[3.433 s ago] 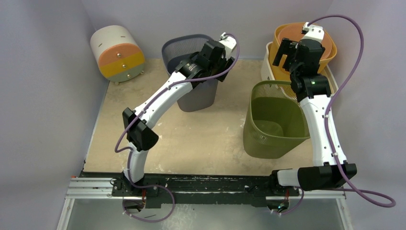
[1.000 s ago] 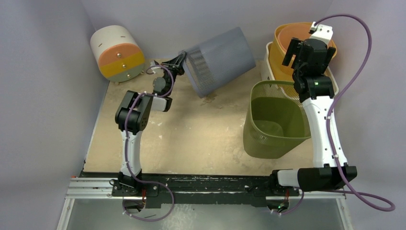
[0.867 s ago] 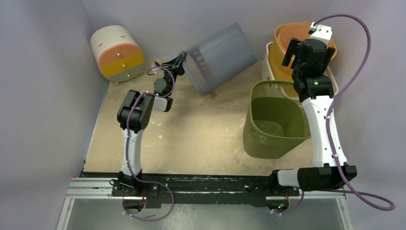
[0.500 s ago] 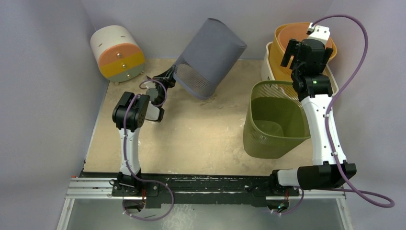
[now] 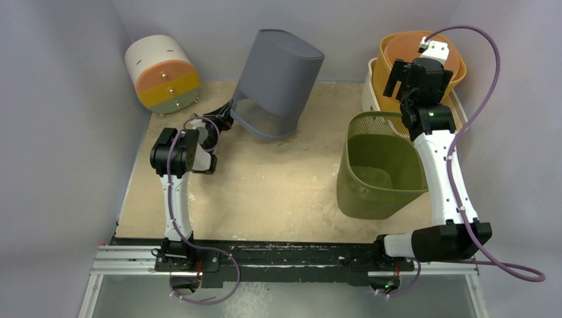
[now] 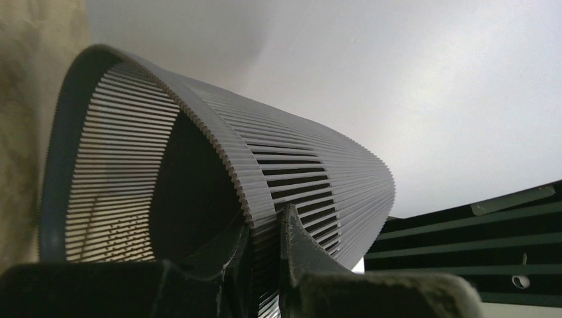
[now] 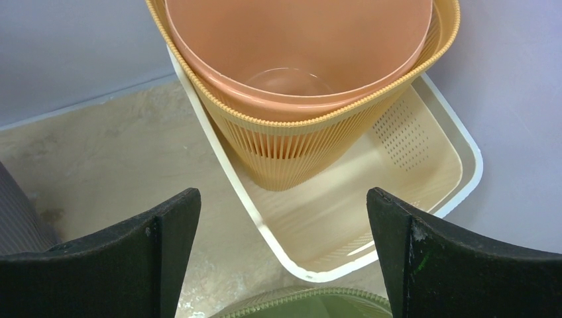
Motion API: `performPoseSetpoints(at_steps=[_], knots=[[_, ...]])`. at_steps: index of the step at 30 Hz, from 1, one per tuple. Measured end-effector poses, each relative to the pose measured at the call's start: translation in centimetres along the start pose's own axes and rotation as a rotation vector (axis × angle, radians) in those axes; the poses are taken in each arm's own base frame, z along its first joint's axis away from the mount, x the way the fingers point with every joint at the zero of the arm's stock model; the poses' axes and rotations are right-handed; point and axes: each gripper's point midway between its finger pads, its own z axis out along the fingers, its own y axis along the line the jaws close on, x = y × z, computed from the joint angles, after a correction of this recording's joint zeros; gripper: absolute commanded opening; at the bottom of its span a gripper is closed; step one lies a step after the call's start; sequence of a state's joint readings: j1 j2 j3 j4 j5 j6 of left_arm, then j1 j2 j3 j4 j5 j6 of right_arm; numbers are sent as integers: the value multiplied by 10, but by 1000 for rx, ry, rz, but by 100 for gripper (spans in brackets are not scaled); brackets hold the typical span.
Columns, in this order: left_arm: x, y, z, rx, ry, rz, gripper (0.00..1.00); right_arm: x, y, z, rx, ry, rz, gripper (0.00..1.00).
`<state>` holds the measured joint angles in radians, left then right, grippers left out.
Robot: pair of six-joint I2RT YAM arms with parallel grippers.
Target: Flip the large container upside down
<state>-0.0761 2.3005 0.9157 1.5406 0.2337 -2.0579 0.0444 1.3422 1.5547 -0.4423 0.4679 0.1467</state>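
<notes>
While the top view is looking down on the sandy table (image 5: 278, 192), the grey slatted plastic wastebasket (image 5: 281, 76) is leaning at the back centre. Its base is pointing up toward the rear wall and its mouth is facing down and left. The right side of the rim is down at the table and the left side is lifted. The left gripper (image 5: 226, 114) is reaching up to that lifted edge. The right gripper (image 5: 405, 71) is hovering over the ochre ribbed basket (image 5: 457, 73) at the back right, which is sitting in a cream plastic tray (image 5: 368, 89). An olive-green mesh basket (image 5: 381, 169) is standing upright just in front of them. A white drum-shaped cabinet with orange and yellow drawer fronts (image 5: 162, 73) is sitting in the back left corner.

Through the left wrist camera, the two fingers (image 6: 296, 248) are straddling the wastebasket's rim, one inside and one outside. The jaws are narrow and pinching the slatted wall.

Through the right wrist camera, the black fingers (image 7: 156, 258) are standing wide apart with nothing between them. They are hanging above the ochre basket, which is holding a salmon-pink plastic pot (image 7: 298, 40).
</notes>
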Motion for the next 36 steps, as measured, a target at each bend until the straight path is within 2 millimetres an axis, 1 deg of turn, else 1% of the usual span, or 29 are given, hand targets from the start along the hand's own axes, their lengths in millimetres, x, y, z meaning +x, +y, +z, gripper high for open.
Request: performPoseSetpoints(at_steps=[3,6,8,10,13,19,20,22,25,28,31,35,36], knots=[[-11,14,-10,-48,-1,7,23,1,2,0,-12,3,1,97],[-20,33,-24,-108,0,30,27,2,3,1,-17,6,2,97],[-25,47,-34,-145,2,80,28,3,4,1,-18,7,3,97],[-25,54,-41,-169,23,123,29,3,4,1,-18,7,3,97],[-19,61,-47,-190,64,183,29,3,4,1,-22,7,5,97],[-16,70,-59,-219,117,265,31,3,8,0,-44,9,5,98],[-16,72,-63,-226,125,289,33,3,9,0,-48,10,3,98],[-16,75,-69,-237,135,332,40,3,10,0,-56,10,-5,98],[-19,78,-78,-270,139,394,45,2,12,0,-68,6,-15,99],[-21,80,-79,-323,135,422,47,1,14,0,-83,0,-20,100],[-25,81,-78,-385,130,449,54,-2,20,0,-119,-4,-24,100],[-36,79,-74,-486,120,531,57,-14,35,-1,-194,-19,-24,100],[-39,75,-71,-513,115,563,58,-17,39,-1,-216,-25,-23,100]])
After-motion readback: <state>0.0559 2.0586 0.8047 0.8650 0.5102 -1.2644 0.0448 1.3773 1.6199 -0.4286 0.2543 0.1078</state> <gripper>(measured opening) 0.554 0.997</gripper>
